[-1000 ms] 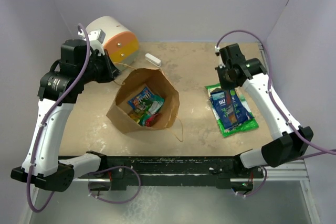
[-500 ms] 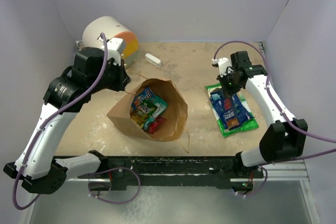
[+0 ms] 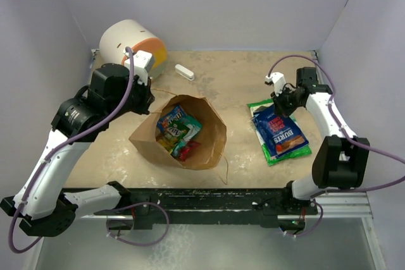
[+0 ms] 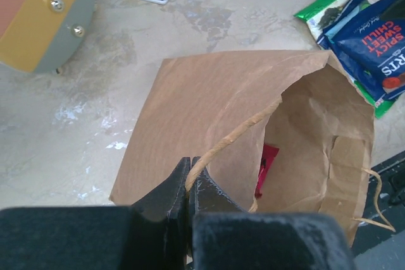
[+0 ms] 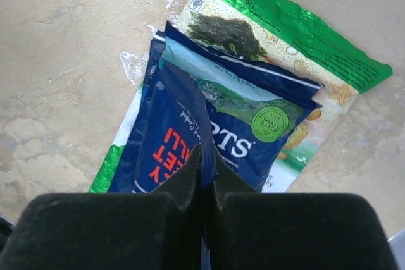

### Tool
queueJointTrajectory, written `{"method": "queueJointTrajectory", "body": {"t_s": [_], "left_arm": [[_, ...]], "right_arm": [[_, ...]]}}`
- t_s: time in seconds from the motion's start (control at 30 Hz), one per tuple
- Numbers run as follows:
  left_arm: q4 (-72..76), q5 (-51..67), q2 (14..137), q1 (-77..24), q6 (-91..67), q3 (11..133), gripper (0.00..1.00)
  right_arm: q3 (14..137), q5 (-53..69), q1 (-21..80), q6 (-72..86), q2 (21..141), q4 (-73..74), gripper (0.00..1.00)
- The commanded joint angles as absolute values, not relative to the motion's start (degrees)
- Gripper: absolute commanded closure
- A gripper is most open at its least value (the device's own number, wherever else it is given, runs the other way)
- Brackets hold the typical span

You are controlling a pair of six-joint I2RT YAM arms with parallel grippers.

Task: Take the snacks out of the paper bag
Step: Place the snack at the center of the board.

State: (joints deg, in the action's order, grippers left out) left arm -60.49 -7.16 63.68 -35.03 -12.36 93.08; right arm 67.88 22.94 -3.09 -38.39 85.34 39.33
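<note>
The brown paper bag (image 3: 209,147) lies tilted in the middle of the table, mouth up, with several small colourful snack packets (image 3: 178,128) inside. My left gripper (image 3: 148,99) is at the bag's back left rim, shut on its twisted handle (image 4: 221,143); a red packet (image 4: 267,159) shows inside. My right gripper (image 3: 281,107) is shut on the top edge of a blue chip bag (image 5: 168,137). That bag (image 3: 286,132) lies on a blue-white pouch (image 5: 253,115) and a green chip bag (image 5: 297,26).
A white-and-orange cylinder (image 3: 131,43) lies at the back left, close behind my left arm. A small white bar (image 3: 184,71) lies beside it on the table. The bag's other handle (image 3: 223,167) trails toward the front edge. Purple walls enclose the table.
My left gripper has moved slightly right, still holding the bag's handle; the bag has shifted and tipped slightly right. My right gripper has come down, still gripping the blue chip bag.
</note>
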Motion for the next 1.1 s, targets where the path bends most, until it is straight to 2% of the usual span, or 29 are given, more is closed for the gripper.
{"method": "queueJointTrajectory", "body": {"t_s": [0.0, 0.13, 0.27, 0.3, 0.4, 0.53, 0.6, 0.67, 0.73, 0.87, 1.07], "left_arm": [[-59.37, -10.65, 63.44, -35.24, -10.02, 94.39, 1.0], [-59.24, -11.08, 64.26, -35.24, -9.58, 94.65, 1.0], [-59.23, -11.12, 64.74, -35.2, -9.58, 94.31, 1.0], [-59.3, -11.04, 64.82, -35.24, -9.58, 94.34, 1.0], [-59.41, -10.22, 64.94, -35.24, -9.73, 94.31, 1.0], [-58.71, -7.13, 64.41, -35.15, -10.08, 93.08, 1.0], [-58.28, -3.57, 64.63, -35.16, -9.59, 92.63, 1.0], [-57.34, 3.05, 65.07, -35.12, -9.09, 91.98, 1.0], [-56.02, 10.85, 65.92, -35.17, -9.63, 91.05, 1.0], [-50.51, 26.29, 67.79, -35.2, -16.1, 86.33, 1.0], [-38.36, 28.36, 63.47, -35.22, -29.59, 73.2, 1.0]], "right_arm": [[66.4, 27.01, -3.97, -42.34, 87.66, 34.65, 1.0], [66.21, 23.31, -5.04, -43.02, 90.39, 31.41, 1.0], [66.0, 20.78, -6.33, -40.65, 91.97, 26.86, 0.91], [65.94, 19.89, -6.48, -39.6, 92.33, 25.99, 0.86], [65.29, 16.06, -6.59, -33.97, 92.57, 22.58, 0.64], [64.59, 11.25, -6.59, -31.59, 87.51, 23.4, 0.45], [64.14, 6.2, -5.85, -29.81, 83.5, 20.94, 0.3], [64.47, 2.23, -4.51, -23.88, 79.8, 18.76, 0.24], [66.33, 0.15, -2.66, -17.25, 77.39, 20.11, 0.13], [72.32, -1.08, 4.58, 0.74, 77.61, 27.34, 0.04], [69.11, 9.4, 17.52, 26.66, 73.7, 27.94, 0.09]]}}
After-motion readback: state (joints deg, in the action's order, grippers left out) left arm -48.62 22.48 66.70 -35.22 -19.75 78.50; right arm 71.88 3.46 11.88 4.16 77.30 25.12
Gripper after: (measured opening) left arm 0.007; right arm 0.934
